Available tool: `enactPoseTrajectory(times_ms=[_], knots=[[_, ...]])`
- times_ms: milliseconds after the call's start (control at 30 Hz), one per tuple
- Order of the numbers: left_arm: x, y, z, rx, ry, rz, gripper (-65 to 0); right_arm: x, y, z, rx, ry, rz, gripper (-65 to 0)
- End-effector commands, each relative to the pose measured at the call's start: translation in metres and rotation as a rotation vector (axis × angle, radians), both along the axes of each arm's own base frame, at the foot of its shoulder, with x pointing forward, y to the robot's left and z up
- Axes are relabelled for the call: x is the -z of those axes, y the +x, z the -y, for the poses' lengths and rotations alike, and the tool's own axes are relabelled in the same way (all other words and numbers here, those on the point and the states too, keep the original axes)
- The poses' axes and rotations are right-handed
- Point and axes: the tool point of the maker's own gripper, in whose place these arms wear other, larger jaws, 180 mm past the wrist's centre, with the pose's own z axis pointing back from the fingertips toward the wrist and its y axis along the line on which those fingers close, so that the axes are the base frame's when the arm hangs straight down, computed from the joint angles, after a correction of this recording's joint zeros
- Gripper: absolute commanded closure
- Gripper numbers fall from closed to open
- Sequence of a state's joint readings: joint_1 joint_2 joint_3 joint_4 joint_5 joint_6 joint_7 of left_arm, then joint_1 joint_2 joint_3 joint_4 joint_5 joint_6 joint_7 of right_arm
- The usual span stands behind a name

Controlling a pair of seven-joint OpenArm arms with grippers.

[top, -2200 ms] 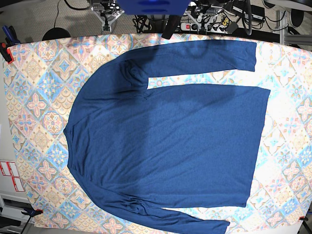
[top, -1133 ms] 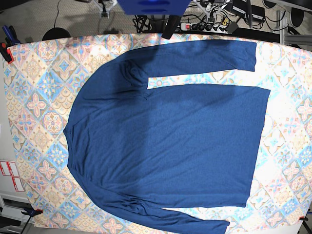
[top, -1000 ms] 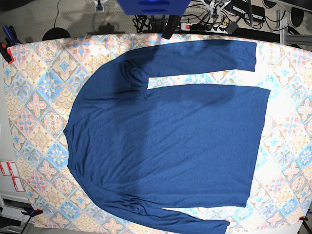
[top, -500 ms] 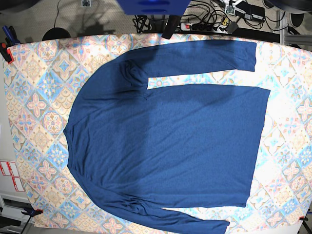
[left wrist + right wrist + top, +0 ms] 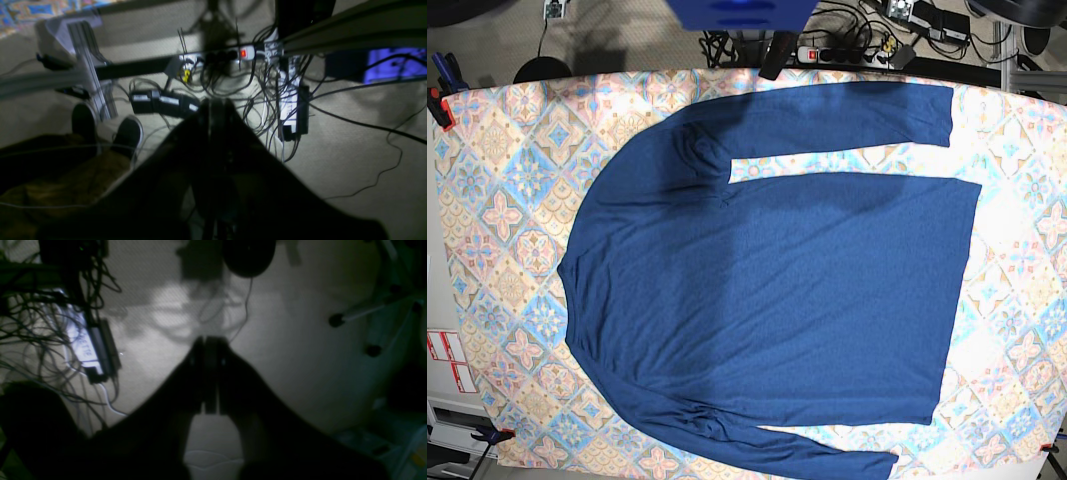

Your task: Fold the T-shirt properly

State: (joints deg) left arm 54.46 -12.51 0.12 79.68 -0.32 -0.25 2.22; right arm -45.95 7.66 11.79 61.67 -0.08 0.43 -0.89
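The dark navy T-shirt lies spread flat on the patterned table, its collar toward the left and its hem toward the right. One long sleeve runs along the far edge. The other sleeve lies along the near edge. Neither arm is over the table. In the left wrist view my left gripper hangs shut and empty above the floor. My right gripper is also shut with nothing in it, over bare floor.
Behind the table's far edge the floor holds tangled cables and a power strip. A person's dark shoes stand near an aluminium frame leg. A chair base is in the right wrist view. A blue box sits at the top centre.
Both grippers have drawn back from the table's far edge, up and outward, almost out of the base view. The T-shirt has not moved.
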Motion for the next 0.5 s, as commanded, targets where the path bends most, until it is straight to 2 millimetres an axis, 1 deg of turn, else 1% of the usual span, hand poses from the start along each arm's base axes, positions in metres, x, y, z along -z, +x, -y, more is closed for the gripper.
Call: enactPoseTrajectory(times_ms=[0, 200, 233, 367, 467], knots=[[-0.009, -0.003, 0.001, 0.005, -0.002, 0.012, 0.0, -0.012, -0.008, 0.014, -0.007, -0.035, 0.002, 0.0], [-0.037, 0.014, 0.011, 0.031, -0.018, 0.084, 0.0, -0.035, 0.005, 0.013, -0.051, -0.047, 0.058, 0.0], [-0.043, 0.018, 0.013, 0.034, -0.023, 0.101, 0.0, -0.040, 0.009, 0.012, -0.060, -0.049, 0.072, 0.0], [-0.064, 0.032, 0.020, 0.046, -0.036, 0.156, 0.0, -0.065, 0.026, 0.020, -0.075, -0.084, 0.129, 0.0], [-0.081, 0.045, 0.013, 0.035, -0.019, 0.206, 0.0, -0.087, 0.042, 0.026, -0.085, -0.112, 0.150, 0.0]])
